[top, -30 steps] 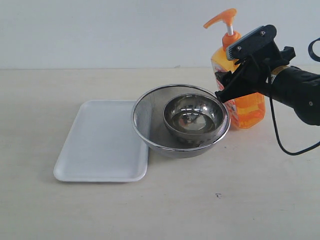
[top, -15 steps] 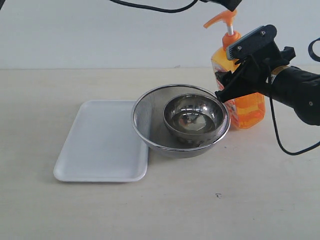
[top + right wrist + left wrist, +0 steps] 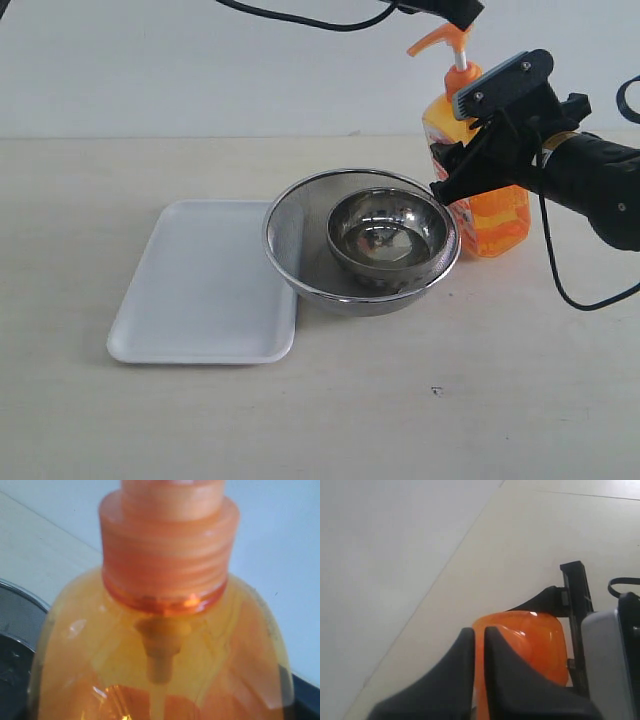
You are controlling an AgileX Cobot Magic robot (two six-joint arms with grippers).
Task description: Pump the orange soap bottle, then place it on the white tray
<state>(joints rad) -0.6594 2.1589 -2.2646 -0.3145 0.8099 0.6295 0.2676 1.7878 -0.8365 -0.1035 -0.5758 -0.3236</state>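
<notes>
2 hands | right hand (image 3: pixel 478 140) grips orange soap bottle (image 3: pixel 497 215) | left hand (image 3: pixel 479 631) narrow | label (image 3: pixel 459 213) unreadable

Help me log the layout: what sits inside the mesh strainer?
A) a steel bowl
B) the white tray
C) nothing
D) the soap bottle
A: a shiny steel bowl sits nested inside the strainer.

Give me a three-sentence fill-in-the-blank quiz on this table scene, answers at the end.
The mesh strainer holds a steel ____.
The right claw grips the ____ soap bottle.
In the exterior view, the white tray lies to the ____ of the strainer.
Answers: bowl, orange, left.
</notes>
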